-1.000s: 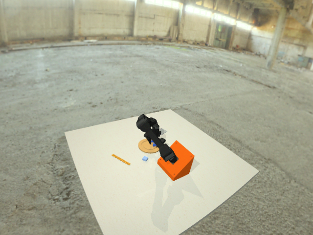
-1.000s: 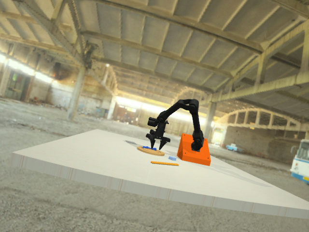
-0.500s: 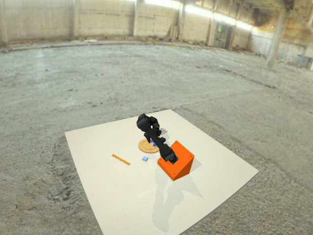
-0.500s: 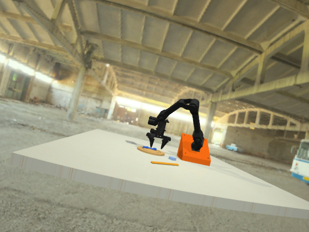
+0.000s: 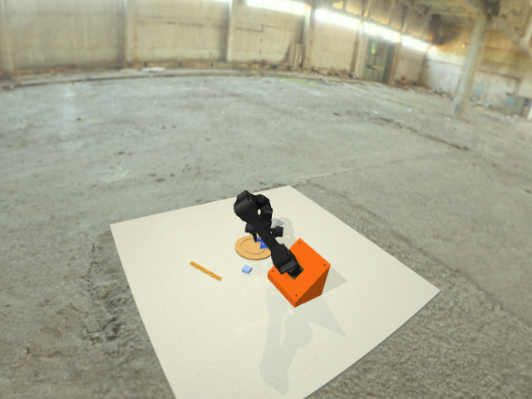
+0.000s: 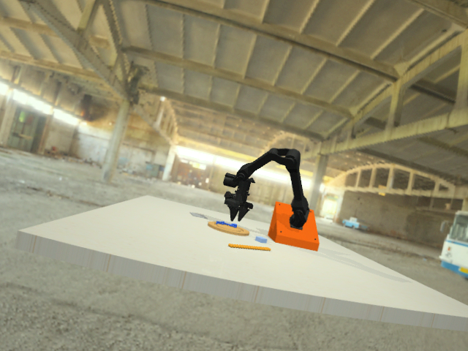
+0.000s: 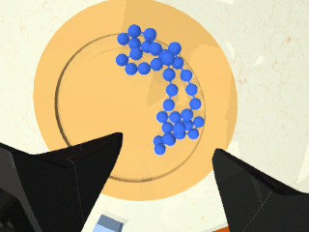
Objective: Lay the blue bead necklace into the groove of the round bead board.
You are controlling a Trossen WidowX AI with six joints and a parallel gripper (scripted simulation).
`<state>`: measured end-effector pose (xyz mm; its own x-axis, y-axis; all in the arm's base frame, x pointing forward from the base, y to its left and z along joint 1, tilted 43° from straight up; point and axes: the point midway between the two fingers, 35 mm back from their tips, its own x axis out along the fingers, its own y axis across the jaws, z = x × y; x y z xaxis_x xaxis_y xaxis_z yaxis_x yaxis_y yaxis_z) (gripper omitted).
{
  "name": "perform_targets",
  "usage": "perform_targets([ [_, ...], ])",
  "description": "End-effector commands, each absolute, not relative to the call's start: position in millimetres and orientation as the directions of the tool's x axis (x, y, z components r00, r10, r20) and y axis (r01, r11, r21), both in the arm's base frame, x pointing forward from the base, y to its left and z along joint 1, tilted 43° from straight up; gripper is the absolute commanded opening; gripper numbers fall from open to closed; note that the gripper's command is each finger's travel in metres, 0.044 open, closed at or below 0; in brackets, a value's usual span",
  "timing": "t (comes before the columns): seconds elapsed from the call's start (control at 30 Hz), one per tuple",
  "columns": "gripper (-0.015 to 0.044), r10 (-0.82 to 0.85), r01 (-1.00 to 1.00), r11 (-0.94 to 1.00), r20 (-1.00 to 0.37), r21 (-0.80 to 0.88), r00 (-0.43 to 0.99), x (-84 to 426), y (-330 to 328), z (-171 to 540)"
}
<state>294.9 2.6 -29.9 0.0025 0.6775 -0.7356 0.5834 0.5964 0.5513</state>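
The blue bead necklace (image 5: 262,243) (image 6: 227,224) (image 7: 172,90) lies bunched on the round bead board (image 5: 240,253) (image 6: 242,232) (image 7: 45,97). In the wrist view it has a cluster at the top, two strands down the right side and a tight clump at the lower right. Several beads lie inside the ring of the groove (image 7: 57,97); its left and lower arcs hold no beads. My gripper (image 6: 236,220) (image 7: 169,147) is open and empty. It hangs above the board, fingers down, one either side of the clump's lower end in the wrist view.
A light blue block (image 5: 246,268) (image 6: 260,239) (image 7: 107,226) lies beside the board. A straight string of orange beads (image 5: 205,271) (image 6: 249,247) lies farther out. The arm stands on an orange base (image 5: 315,262) (image 6: 279,235). A flat grey patch (image 5: 278,222) shows behind the board.
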Motion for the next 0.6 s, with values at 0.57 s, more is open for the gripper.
perform_targets([
  [0.57,0.0310,0.675,0.067,0.736,-0.738,0.674,-0.002,303.5,-11.1,-44.3],
])
